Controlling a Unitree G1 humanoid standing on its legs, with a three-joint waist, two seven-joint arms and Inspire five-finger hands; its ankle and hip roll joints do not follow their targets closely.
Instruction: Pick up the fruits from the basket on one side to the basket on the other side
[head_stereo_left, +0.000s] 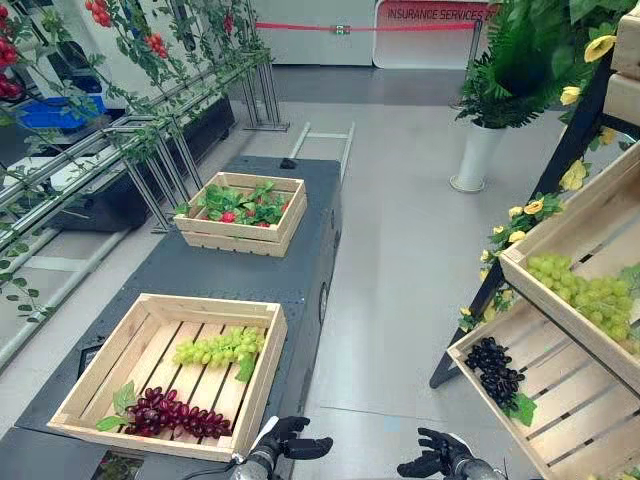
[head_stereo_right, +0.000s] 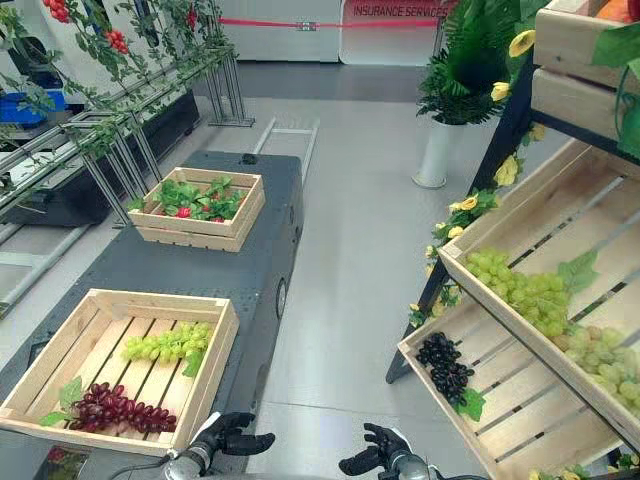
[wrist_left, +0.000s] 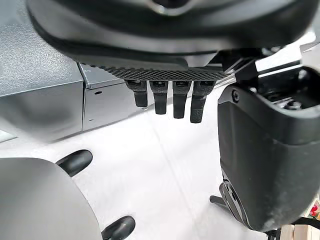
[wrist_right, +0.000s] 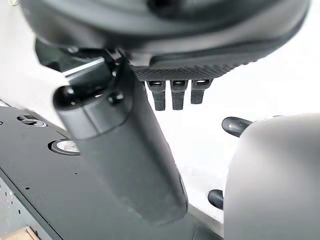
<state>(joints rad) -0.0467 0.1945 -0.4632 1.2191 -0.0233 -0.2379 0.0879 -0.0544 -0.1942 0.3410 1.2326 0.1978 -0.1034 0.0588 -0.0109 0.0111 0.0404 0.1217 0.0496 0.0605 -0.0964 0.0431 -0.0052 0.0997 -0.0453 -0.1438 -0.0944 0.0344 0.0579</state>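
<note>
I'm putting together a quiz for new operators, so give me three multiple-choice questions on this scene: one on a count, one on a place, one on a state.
1. How many grape bunches lie in the near crate? A one; B two; C four.
2. Where are the black grapes? A near crate; B lower shelf crate; C a bucket.
3. What do the left robot hand and right robot hand hold? A nothing; B grapes; C a plate.
Answers: 1 B, green grapes and red grapes lie there; 2 B, they rest on its slats at the left; 3 A, both are open and empty.
</note>
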